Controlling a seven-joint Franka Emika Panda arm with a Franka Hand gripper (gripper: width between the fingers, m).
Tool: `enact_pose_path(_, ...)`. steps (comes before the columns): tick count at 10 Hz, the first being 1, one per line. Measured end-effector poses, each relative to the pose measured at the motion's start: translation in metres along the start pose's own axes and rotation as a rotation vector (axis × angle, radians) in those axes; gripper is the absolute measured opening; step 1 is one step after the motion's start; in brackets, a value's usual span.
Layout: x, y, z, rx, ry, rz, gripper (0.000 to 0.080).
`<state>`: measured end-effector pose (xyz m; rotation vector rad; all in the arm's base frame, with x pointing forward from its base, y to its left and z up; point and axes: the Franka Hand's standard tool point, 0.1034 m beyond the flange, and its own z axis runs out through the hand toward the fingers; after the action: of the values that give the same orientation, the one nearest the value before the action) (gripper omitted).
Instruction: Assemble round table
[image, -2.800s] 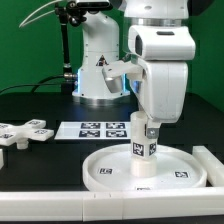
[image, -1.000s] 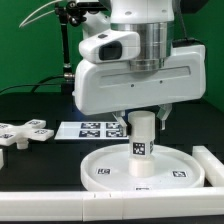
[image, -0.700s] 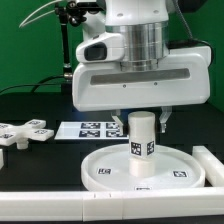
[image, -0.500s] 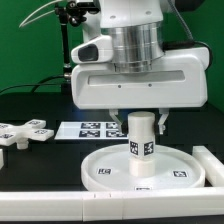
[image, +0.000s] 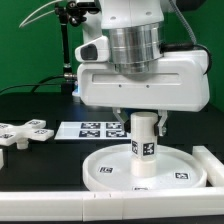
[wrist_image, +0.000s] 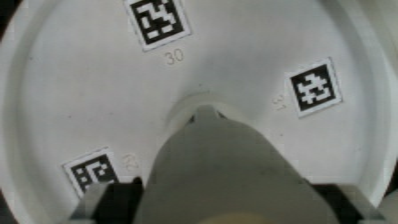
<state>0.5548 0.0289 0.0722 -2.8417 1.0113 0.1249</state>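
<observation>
Leg (image: 143, 150) stands upright at the centre of the disc (image: 100, 172), tags showing on both. Gripper (image: 142, 120) straddles the leg's top with one finger on each side; in the wrist view the dark pads (wrist_image: 118, 200) sit hard by the leg's flanks, but I cannot tell whether they clamp it. Foot piece (image: 25, 131) lies well apart at the exterior view's left, near the marker board (image: 95, 128).

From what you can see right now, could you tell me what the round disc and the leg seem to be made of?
The round disc: probably white plastic, matte to satin; uniform colour, moulded raised rim, soft highlights. The leg: seemingly the same white plastic, smooth, with an even sheen. The black-and-white tags look like printed stickers.
</observation>
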Motion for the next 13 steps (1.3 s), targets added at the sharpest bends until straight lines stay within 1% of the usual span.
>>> enact_pose_path(1, 0.0, 0.0002, 0.0002, 0.005, -0.004, 0.062, 0.0417)
enact_pose_path(2, 0.0009, 0.0012, 0.0001, 0.025, -0.015, 0.136, 0.0417)
enact_pose_path(4, -0.0006, -0.0004, 0.0014, 0.047, -0.027, 0.352, 0.0417)
enact_pose_path(5, -0.0008, -0.0008, 0.0021, 0.068, -0.034, 0.469, 0.0417)
enact_pose_path(7, -0.0008, -0.0013, 0.0028, 0.101, -0.057, 0.668, 0.0417)
enact_pose_path(8, -0.0007, -0.0014, 0.0031, 0.112, -0.071, 0.759, 0.0417)
enact_pose_path(9, 0.0006, -0.0001, 0.0028, 0.117, -0.077, 0.805, 0.0417)
enact_pose_path(10, -0.0002, 0.0001, 0.0025, 0.112, -0.099, 0.927, 0.0417)
enact_pose_path(11, -0.0008, -0.0005, 0.0021, 0.107, -0.108, 0.953, 0.0417)
enact_pose_path(13, -0.0011, -0.0007, 0.0026, 0.107, -0.106, 0.936, 0.0424)
